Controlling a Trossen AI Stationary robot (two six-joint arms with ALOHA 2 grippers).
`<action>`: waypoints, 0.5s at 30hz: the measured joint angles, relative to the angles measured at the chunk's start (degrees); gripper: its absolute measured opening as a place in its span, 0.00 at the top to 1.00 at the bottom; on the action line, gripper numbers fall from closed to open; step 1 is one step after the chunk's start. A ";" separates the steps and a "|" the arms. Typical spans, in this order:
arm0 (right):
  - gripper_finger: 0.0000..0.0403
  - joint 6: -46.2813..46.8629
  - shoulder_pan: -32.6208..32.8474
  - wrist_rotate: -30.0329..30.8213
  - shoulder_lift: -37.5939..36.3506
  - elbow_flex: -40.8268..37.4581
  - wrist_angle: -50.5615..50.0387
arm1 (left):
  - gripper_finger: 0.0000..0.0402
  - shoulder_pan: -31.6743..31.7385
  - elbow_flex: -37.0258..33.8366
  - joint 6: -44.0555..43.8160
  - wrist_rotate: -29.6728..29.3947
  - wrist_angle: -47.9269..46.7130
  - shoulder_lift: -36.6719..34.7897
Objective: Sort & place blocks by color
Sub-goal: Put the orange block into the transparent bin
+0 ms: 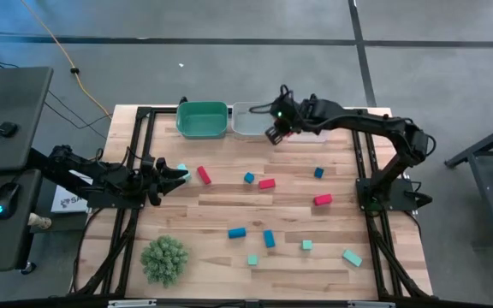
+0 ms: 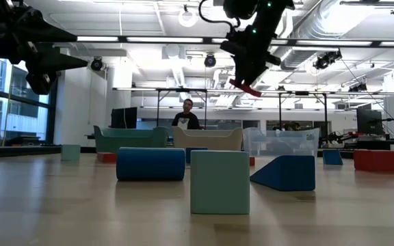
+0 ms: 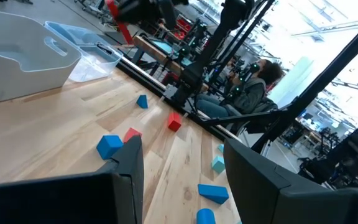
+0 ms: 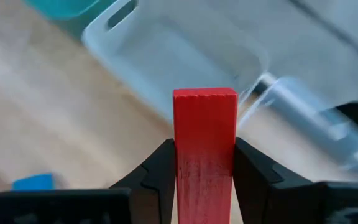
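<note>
My right gripper (image 1: 272,134) (image 2: 245,83) hovers at the near rim of the grey bin (image 1: 248,121), shut on a red bar (image 4: 204,124). My left gripper (image 1: 178,174) (image 3: 182,155) is open and raised above the table's left side, with a teal block (image 1: 182,168) and a red block (image 1: 204,175) lying on the table close by it. Other red (image 1: 267,183) (image 1: 322,199), blue (image 1: 249,178) (image 1: 236,232) and teal (image 1: 352,257) blocks lie scattered flat on the wooden table. My right gripper pinches the red bar between its two fingers (image 4: 163,168), which sit on its opposite long sides (image 4: 185,155). The bar's free end (image 4: 204,96) sticks out past the fingertips. It is lifted clear, high above the table and tilted (image 2: 246,87).
A green bin (image 1: 202,120) stands left of the grey one at the far edge, and a clear bin (image 3: 89,53) stands right of it under the right arm. A green spiky plant ball (image 1: 163,259) sits at the near left. A person (image 2: 187,116) is behind the table.
</note>
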 joint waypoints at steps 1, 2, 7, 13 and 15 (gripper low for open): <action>0.74 -1.51 -0.76 1.05 0.00 0.57 0.04 | 0.63 0.01 0.00 -0.02 0.00 0.00 0.00; 0.74 -3.00 -1.59 2.05 0.00 1.05 0.04 | 0.63 0.02 0.00 -0.02 0.00 0.00 -0.02; 0.74 -9.47 -6.57 4.50 -0.04 2.66 0.22 | 0.63 0.01 0.00 0.00 0.04 0.00 -0.01; 0.74 -12.99 -12.38 7.50 -0.09 1.72 -0.11 | 0.63 0.00 0.00 0.00 0.04 -0.02 -0.02; 0.74 -13.59 -14.19 7.48 -0.09 1.07 -0.01 | 0.63 0.01 0.00 0.00 0.04 -0.02 0.00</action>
